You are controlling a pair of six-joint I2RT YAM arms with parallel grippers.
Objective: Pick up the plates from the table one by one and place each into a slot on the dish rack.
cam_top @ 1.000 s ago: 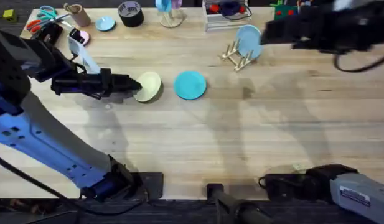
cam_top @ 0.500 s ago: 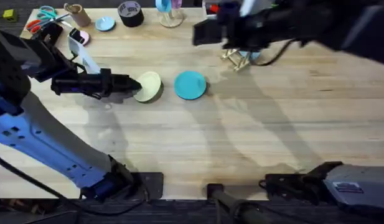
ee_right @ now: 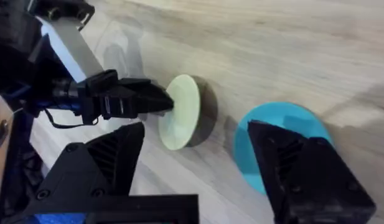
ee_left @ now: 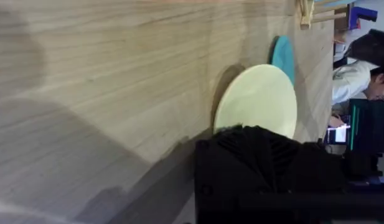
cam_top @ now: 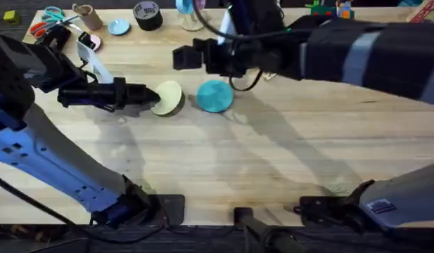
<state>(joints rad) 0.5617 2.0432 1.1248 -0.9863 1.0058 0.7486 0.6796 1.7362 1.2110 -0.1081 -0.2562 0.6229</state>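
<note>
**Two plates low on the table, right arm swung across**

Two changes are noted against the earlier overhead pictures: the right arm, seen at the far right a second ago, is now stretched across the middle, and the dish rack is now covered by that arm. The left arm and both plates are found as they were.

At the left, the left gripper is held low over the table, its black fingers clamped on the near rim of the pale yellow plate. This plate is tipped up on edge, its far rim raised off the wood; in the left wrist view its smooth, matte round face is seen tilted, with a dark shadow cast beside it.

Just to the right, apart from the yellow one, the teal-blue plate is laid flat on the planks. It is round, thin and plain.

Above and between the two plates the right gripper is held in the air, its fingers spread wide and nothing gripped.

The tabletop is of light wood with visible grain and seams. A wide bare stretch is left toward the near edge; the far edge is crowded with scissors and a tape roll.
</note>
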